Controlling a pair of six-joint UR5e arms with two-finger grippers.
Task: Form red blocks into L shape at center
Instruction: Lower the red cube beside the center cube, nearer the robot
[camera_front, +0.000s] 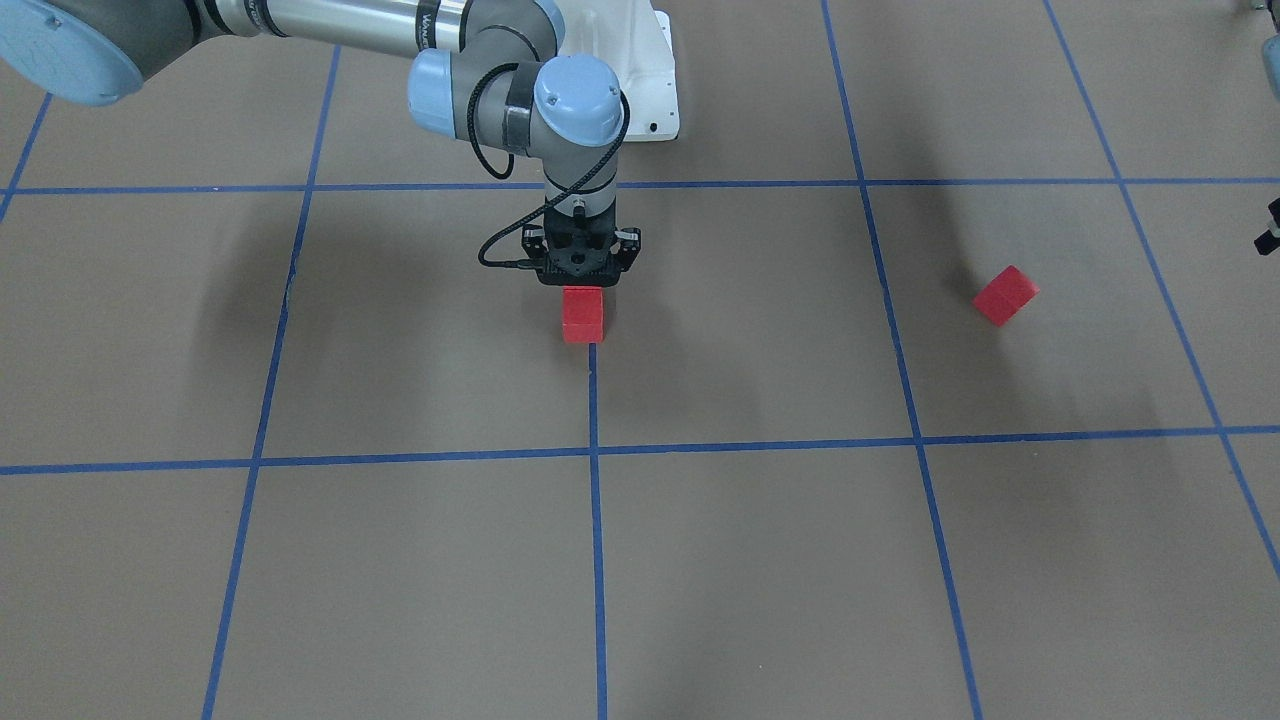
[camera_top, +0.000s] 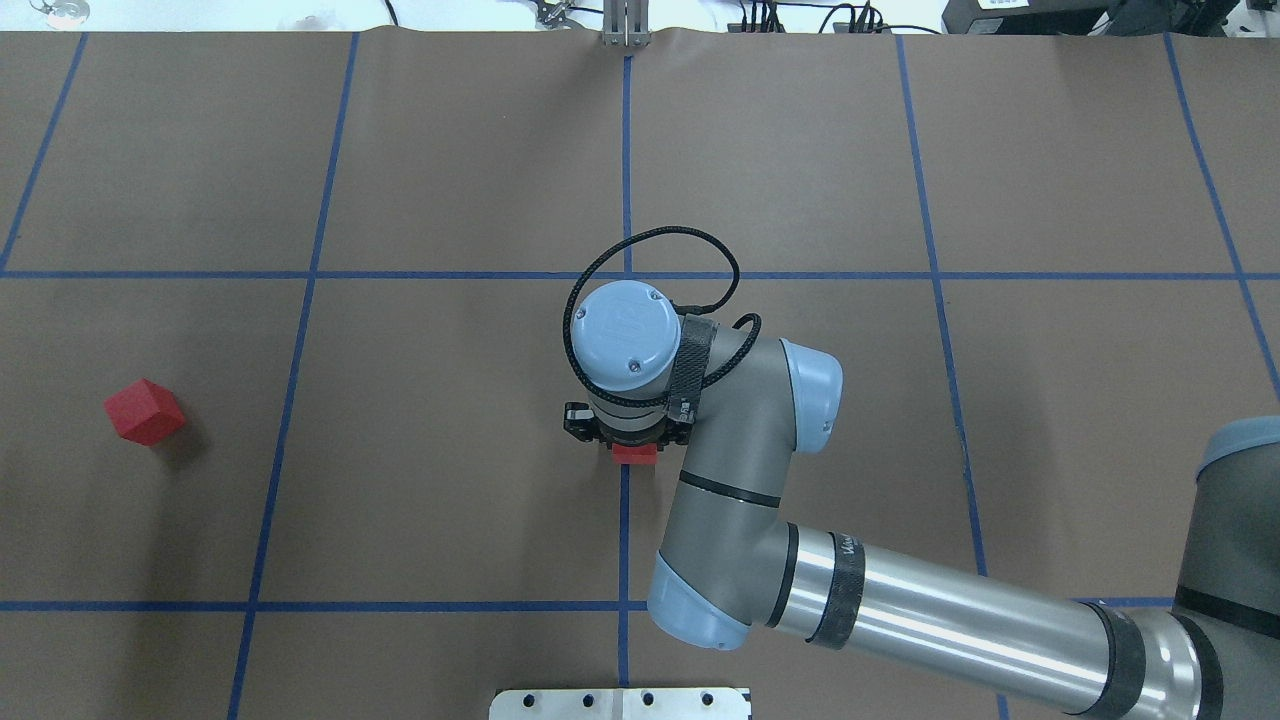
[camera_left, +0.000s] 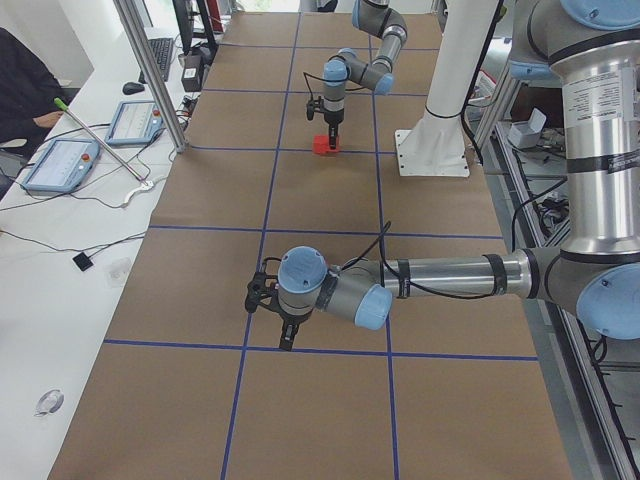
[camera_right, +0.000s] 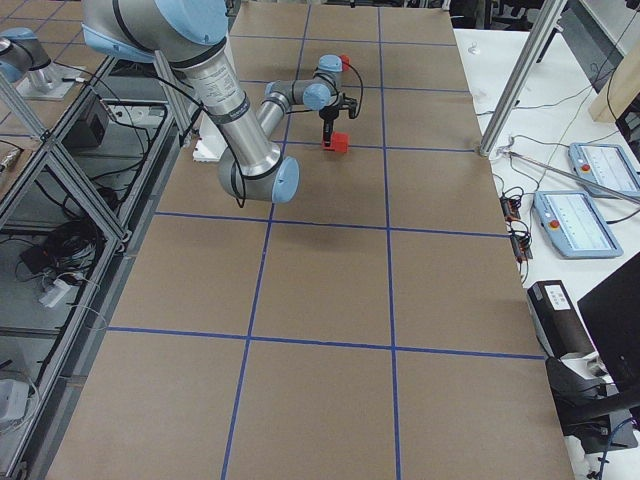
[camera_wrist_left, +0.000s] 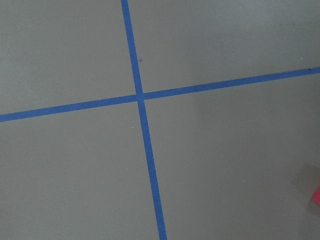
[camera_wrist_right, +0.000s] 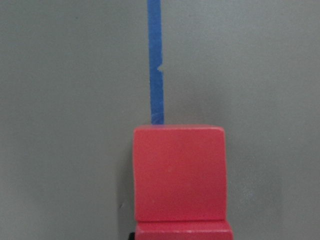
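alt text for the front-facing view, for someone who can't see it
The right arm's pincer points straight down over a red block on a blue tape line mid-floor. A second red block lies apart, turned askew, on the view's right.

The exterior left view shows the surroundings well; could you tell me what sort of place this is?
Most likely a robotics lab or test cell: a brown tabletop marked with a blue tape grid, control pendants on a white bench beside it, and aluminium frame posts around the rig.
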